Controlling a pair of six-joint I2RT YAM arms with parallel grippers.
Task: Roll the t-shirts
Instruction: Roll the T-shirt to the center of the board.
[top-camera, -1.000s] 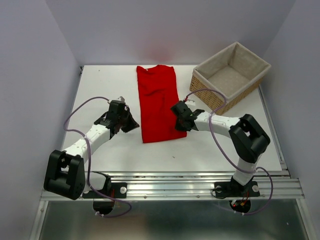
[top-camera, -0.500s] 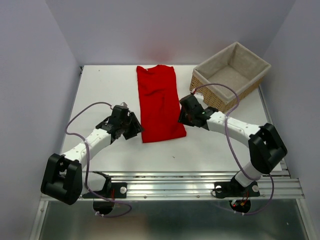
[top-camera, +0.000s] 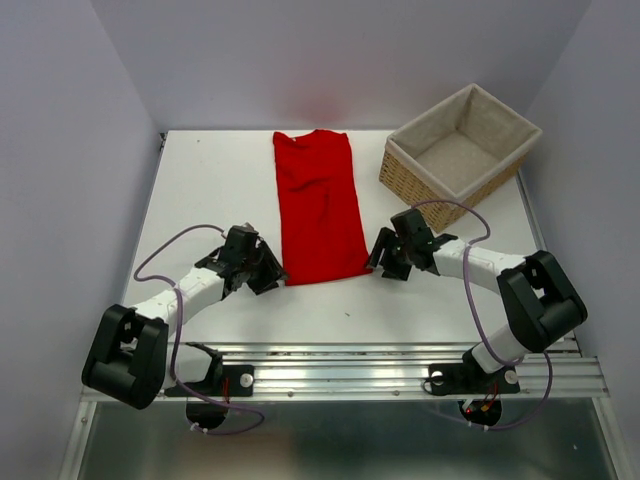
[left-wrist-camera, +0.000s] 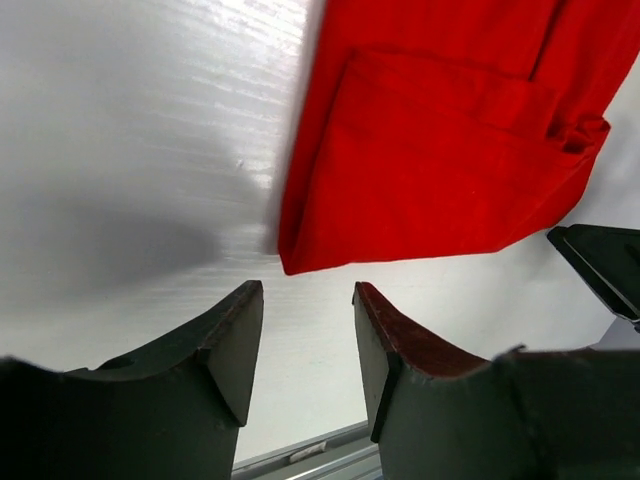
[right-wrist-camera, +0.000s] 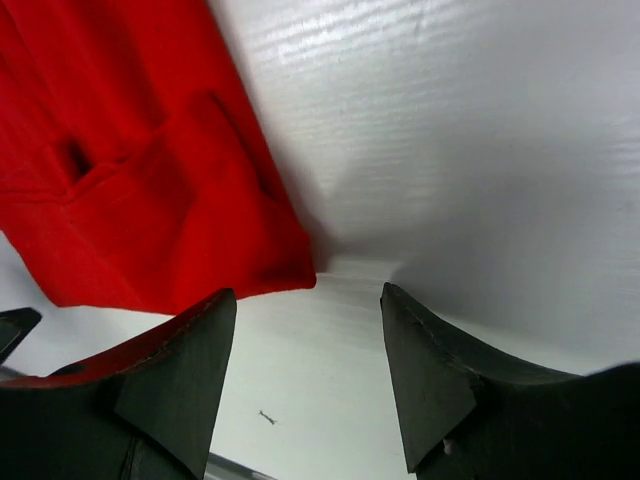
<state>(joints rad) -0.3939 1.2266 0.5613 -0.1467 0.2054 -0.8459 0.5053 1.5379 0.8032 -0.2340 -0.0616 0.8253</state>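
The red t-shirt (top-camera: 318, 205) lies flat on the white table (top-camera: 220, 180), folded lengthwise into a long strip with its hem toward me. My left gripper (top-camera: 272, 272) sits low at the hem's left corner. In the left wrist view the left gripper (left-wrist-camera: 305, 300) is open and empty, and the t-shirt (left-wrist-camera: 430, 150) corner lies just ahead of the gap. My right gripper (top-camera: 384, 258) is at the hem's right corner. Seen from the right wrist, the right gripper (right-wrist-camera: 308, 300) is open and empty, with the t-shirt (right-wrist-camera: 130, 180) corner just beyond its left finger.
A wicker basket (top-camera: 430, 190) with beige lining stands at the back right of the table. A metal rail (top-camera: 340, 365) runs along the near edge. Grey walls enclose the table on three sides. The right gripper's tip (left-wrist-camera: 600, 270) shows in the left wrist view.
Both grippers went from shut to open. The left moved nearer and right, to the hem's left corner. The right slid off the shirt's edge toward the hem's right corner.
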